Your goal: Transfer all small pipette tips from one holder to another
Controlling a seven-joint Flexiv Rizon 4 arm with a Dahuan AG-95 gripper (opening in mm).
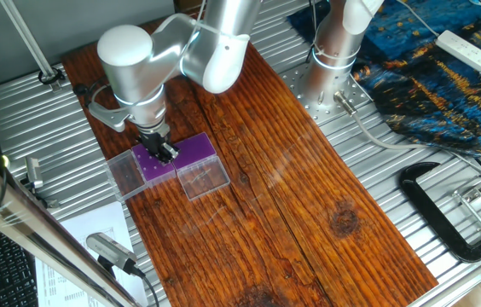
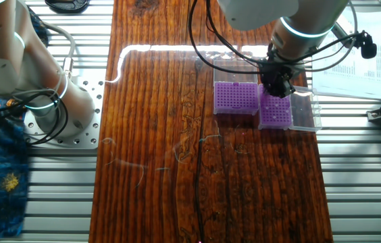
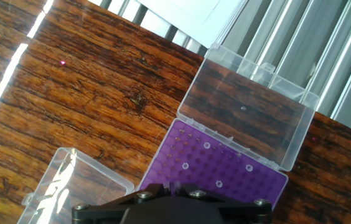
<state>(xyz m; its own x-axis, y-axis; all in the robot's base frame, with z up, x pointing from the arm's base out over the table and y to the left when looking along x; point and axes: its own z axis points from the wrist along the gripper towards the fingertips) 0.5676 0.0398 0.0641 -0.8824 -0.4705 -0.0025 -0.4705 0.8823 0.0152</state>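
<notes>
Purple racks, two of them, under one gripper

Purple tops mark the two holders we count on the wooden board, side by side and touching. In one fixed view they sit left of centre: the left holder is partly under the gripper, and the right holder lies just beside it. Each has one clear hinged lid folded flat onto the wood, so we count two lids: the left lid and the right lid.

In the other fixed view the same pair appears upper right, with the gripper low over the rack nearer the right edge.

In the hand view we see one purple perforated top at lower centre, its open lid reaching toward the upper right, and a second clear lid at lower left. On that top we count four small pipette tips, pale rings scattered well apart across the holes; the near rows are hidden by the dark gripper body at the bottom edge.

The fingers are pressed almost together.

One silver arm reaches in from the top.
</notes>
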